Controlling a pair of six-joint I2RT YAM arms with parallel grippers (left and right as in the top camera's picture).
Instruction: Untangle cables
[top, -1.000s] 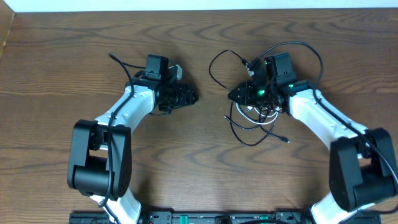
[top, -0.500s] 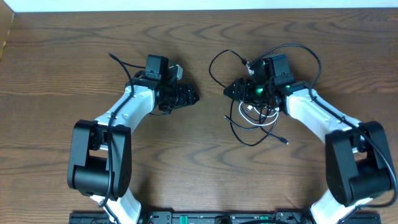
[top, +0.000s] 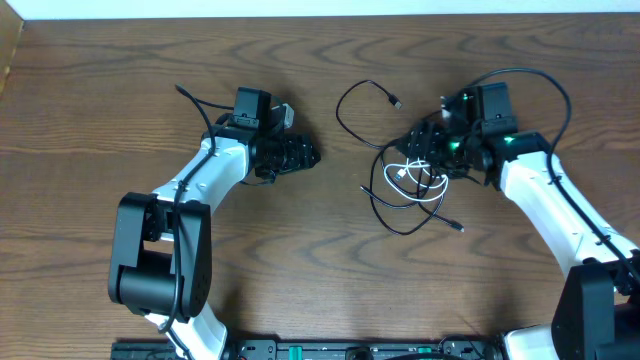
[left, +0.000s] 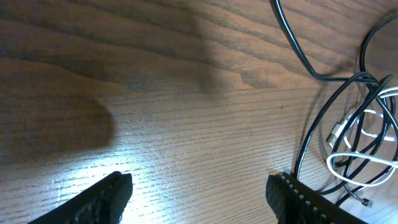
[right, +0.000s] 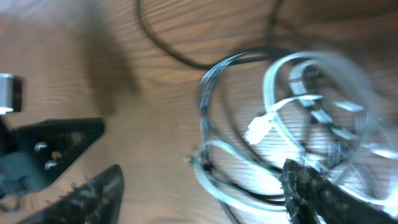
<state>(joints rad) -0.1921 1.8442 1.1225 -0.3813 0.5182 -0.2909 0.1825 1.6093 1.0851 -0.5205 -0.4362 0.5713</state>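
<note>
The cables (top: 408, 190) lie in a tangle of thin black cords and one white cord (top: 404, 173) at centre right of the table. One black cord loops away up and left, ending in a small plug (top: 396, 101). My right gripper (top: 413, 150) hovers open at the tangle's upper right edge. In the right wrist view, which is blurred, the loops (right: 273, 118) lie under and between the wide-apart fingers of that gripper (right: 202, 193). My left gripper (top: 308, 156) stands open over bare wood left of the tangle. In the left wrist view this gripper (left: 199, 194) faces bare wood, with the cables (left: 354, 124) off to the right.
The wooden table (top: 320, 270) runs to a white edge at the back. The arms' own thicker black wires (top: 190, 97) arc above the right wrist (top: 545, 85) and behind the left wrist. The left gripper's fingers (right: 50, 146) show in the right wrist view.
My right gripper has opened and drawn back to the right, leaving the black loop with the plug lying on the table. The left arm has not moved.
</note>
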